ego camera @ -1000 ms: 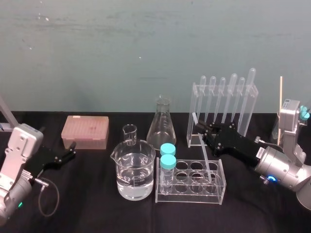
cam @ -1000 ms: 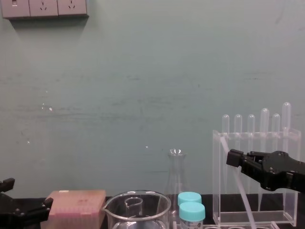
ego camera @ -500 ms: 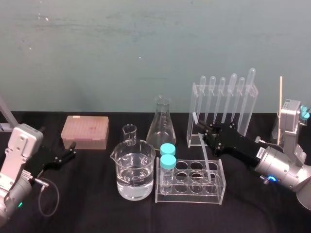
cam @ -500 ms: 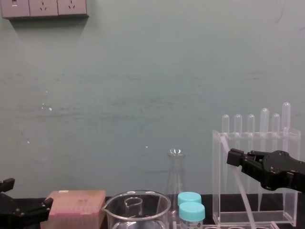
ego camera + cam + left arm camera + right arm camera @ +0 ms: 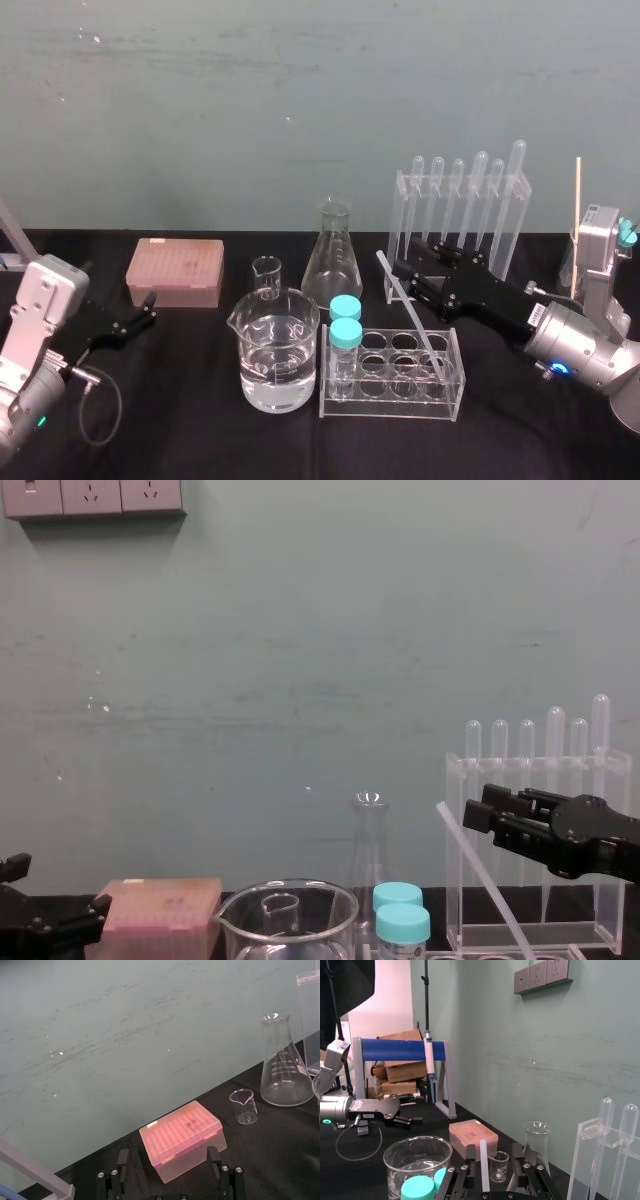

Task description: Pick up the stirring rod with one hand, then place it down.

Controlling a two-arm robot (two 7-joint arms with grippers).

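The right gripper (image 5: 400,278) is hovering at the far edge of the low tube rack (image 5: 390,402), its jaws standing apart on either side of the stirring rod (image 5: 420,332) and not clamping it. The rod is leaning loose, with its foot in a well at the rack's right end and its top tilting left. A sideways nudge from a jaw is likely to tip it onto the capped vials (image 5: 345,310) or the beaker (image 5: 280,350). The left gripper (image 5: 150,308) is idling at the near left with its jaws apart.
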